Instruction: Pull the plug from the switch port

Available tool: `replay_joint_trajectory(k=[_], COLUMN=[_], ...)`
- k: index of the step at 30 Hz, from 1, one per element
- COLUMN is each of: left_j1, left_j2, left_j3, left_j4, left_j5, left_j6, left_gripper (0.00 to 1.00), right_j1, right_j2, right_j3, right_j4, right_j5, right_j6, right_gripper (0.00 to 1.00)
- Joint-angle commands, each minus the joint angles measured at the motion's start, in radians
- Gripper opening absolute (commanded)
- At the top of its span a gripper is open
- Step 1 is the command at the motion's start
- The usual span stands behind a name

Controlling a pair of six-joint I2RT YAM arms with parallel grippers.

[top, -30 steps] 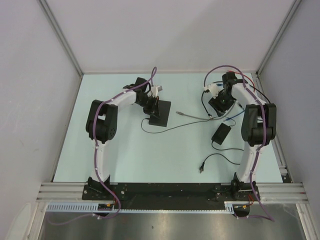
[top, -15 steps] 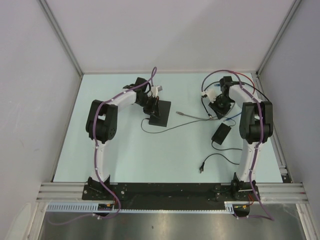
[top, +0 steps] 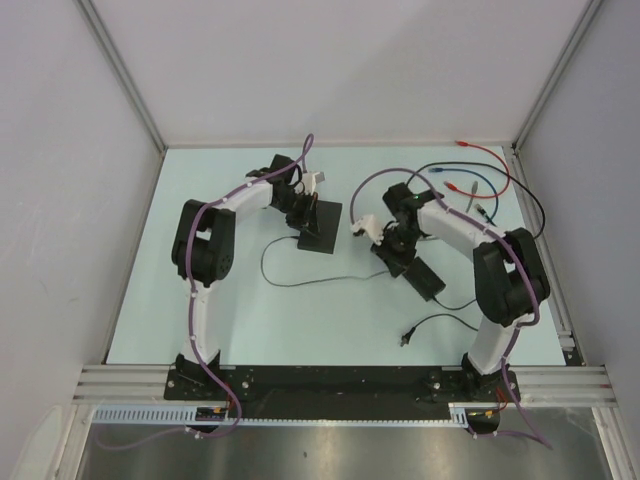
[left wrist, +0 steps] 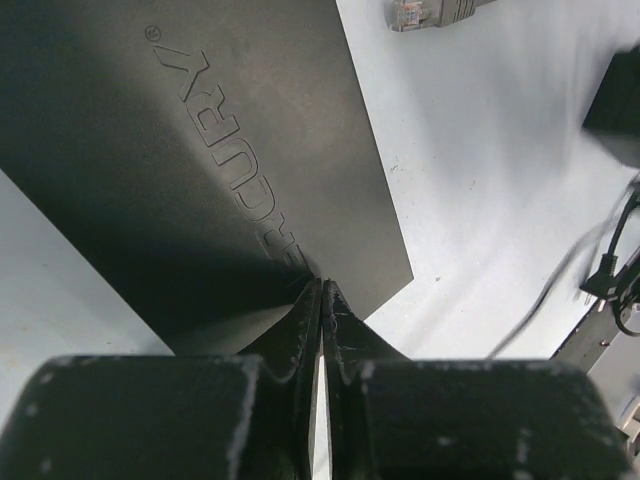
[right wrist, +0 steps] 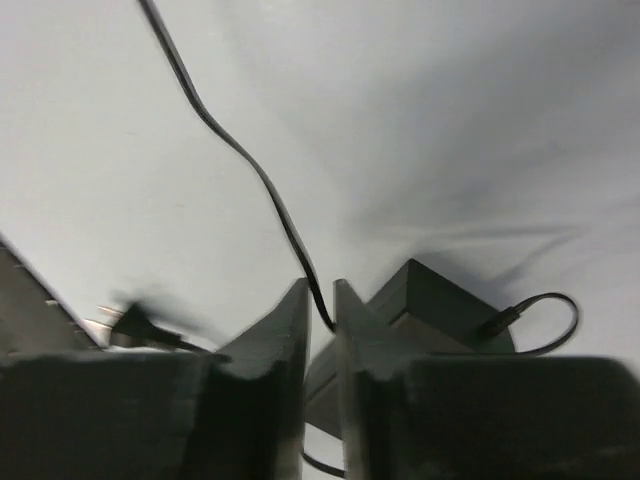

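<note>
The switch [top: 322,226] is a flat black box left of the table's middle, and fills the left wrist view [left wrist: 200,170]. My left gripper [top: 300,214] [left wrist: 322,283] is shut with its tips pressing on the switch's top, holding nothing. A thin black lead [top: 300,283] [right wrist: 240,160] loops from the switch's near left corner to my right gripper [top: 388,250] [right wrist: 320,290]. That gripper is shut on the lead, just above the black adapter brick [top: 426,279] [right wrist: 440,295]. The plug in the switch port shows at the switch's near left corner.
A loose grey network plug [left wrist: 432,12] lies on the table to the right of the switch. Red [top: 485,152], blue [top: 437,170] and black cables trail over the back right. A second black lead ends in a plug [top: 405,337] near the front. Grey walls enclose three sides.
My right arm swung from the back right to the middle and its jaws closed on the lead. The adapter brick shifted left and the lead's loop near the switch widened. The left arm stayed still.
</note>
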Motion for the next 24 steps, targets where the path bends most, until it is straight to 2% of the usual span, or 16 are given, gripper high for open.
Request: replay_joint_trajectory(k=[1,3,4,7,8,10,11,12,15,16,20,23,24], left_j1=[0.014,0.024,0.038,0.079,0.09,0.128,0.142,0.155,0.205,0.222,0.248,0.253,0.253], left_j2=[-0.03,-0.044,-0.05,-0.086,-0.092,-0.11,-0.116,-0.118,-0.118,-0.113,-0.104,-0.087,-0.089], left_j3=[0.029,0.029,0.029,0.031,0.034,0.037,0.037,0.034,0.026,0.023,-0.004,-0.014,-0.024], left_j4=[-0.014,-0.02,-0.022,-0.021,-0.021,-0.021,-0.019,-0.014,-0.011,-0.013,-0.007,-0.016,-0.01], left_j5=[-0.028,-0.032,-0.032,-0.022,-0.021,-0.035,-0.04,-0.041,-0.04,-0.04,-0.012,0.003,0.008], left_j6=[0.012,0.012,0.012,0.012,0.011,0.006,0.0,-0.003,-0.014,-0.014,-0.006,-0.005,-0.008], left_gripper=[0.08,0.09,0.1,0.27,0.43,0.6,0.74,0.78,0.8,0.79,0.75,0.72,0.72], right_j1=[0.052,0.048,0.042,-0.011,-0.026,-0.047,-0.047,-0.041,-0.031,-0.018,0.032,0.051,0.054], right_j2=[-0.037,-0.049,-0.055,-0.085,-0.089,-0.069,-0.053,0.004,0.107,0.156,0.279,0.386,0.414], right_j3=[-0.036,-0.024,-0.014,0.045,0.062,0.119,0.142,0.176,0.309,0.331,0.452,0.567,0.617], right_j4=[-0.012,0.01,0.011,0.008,0.007,0.036,0.046,0.053,0.086,0.109,0.2,0.228,0.234], right_j5=[-0.043,-0.006,0.001,-0.083,-0.148,-0.192,-0.221,-0.241,-0.297,-0.314,-0.296,-0.262,-0.246], right_j6=[0.081,0.088,0.081,0.08,0.087,0.156,0.19,0.248,0.371,0.443,0.535,0.569,0.572], right_gripper=[0.3,0.45,0.48,0.56,0.59,0.69,0.69,0.71,0.71,0.71,0.68,0.57,0.5])
